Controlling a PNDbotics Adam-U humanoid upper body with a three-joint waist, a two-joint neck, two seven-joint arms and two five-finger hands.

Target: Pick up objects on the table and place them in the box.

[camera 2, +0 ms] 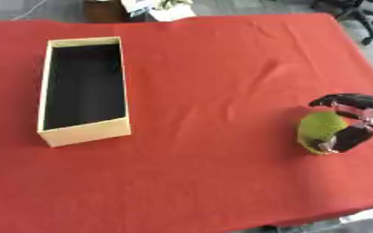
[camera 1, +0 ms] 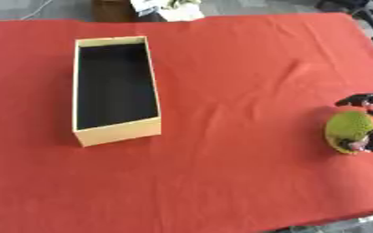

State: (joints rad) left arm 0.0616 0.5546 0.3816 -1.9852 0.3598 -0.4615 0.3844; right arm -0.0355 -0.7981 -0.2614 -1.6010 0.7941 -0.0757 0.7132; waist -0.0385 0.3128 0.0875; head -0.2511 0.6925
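Observation:
A round green object (camera 2: 320,129) lies on the red cloth (camera 2: 214,82) at the right side of the table. My right hand (camera 2: 357,119) comes in from the right edge and is open around it, fingers above and thumb below. An open cardboard box (camera 1: 114,87) with a dark inside stands at the left, long side running away from me, with nothing visible in it. My left hand shows in neither view.
The red cloth covers the whole table, with a few wrinkles near the middle. Beyond the far edge lie some pale items (camera 1: 167,8) and a black chair base (camera 1: 365,12). The table's near edge runs along the lower right.

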